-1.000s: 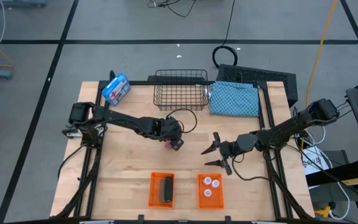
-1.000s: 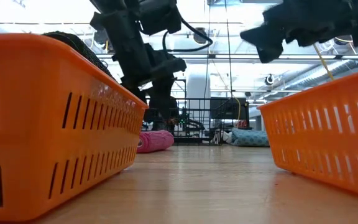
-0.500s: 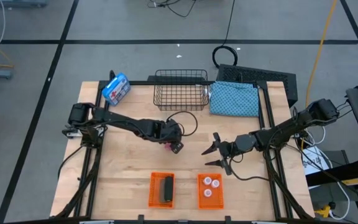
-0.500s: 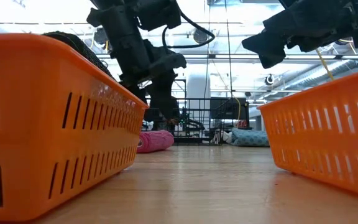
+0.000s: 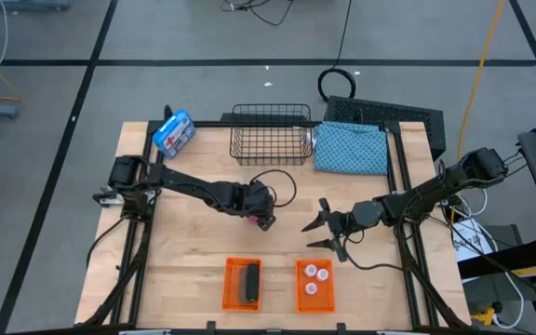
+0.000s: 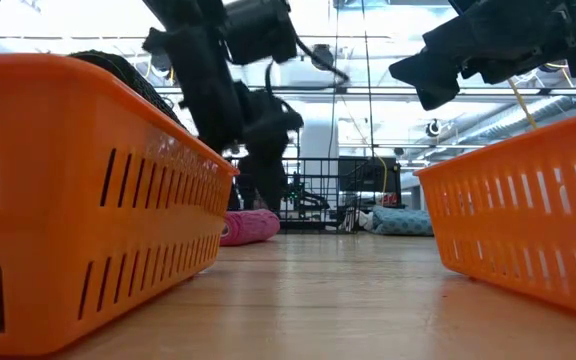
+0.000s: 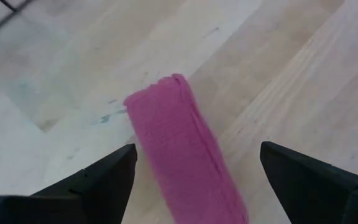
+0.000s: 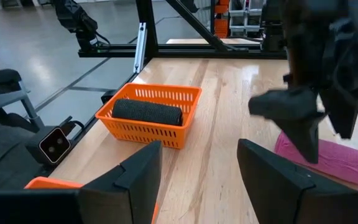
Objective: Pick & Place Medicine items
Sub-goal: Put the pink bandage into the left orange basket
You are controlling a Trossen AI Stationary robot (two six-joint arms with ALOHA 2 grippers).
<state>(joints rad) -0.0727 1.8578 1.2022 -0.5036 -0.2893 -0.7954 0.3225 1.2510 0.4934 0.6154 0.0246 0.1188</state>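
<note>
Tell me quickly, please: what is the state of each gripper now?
Left gripper: open, fingers on both sides of the pink roll, not gripping it.
Right gripper: open, holding nothing.

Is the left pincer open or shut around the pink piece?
Open. The left pincer has its fingers spread either side of the pink piece, which lies flat on the table.
</note>
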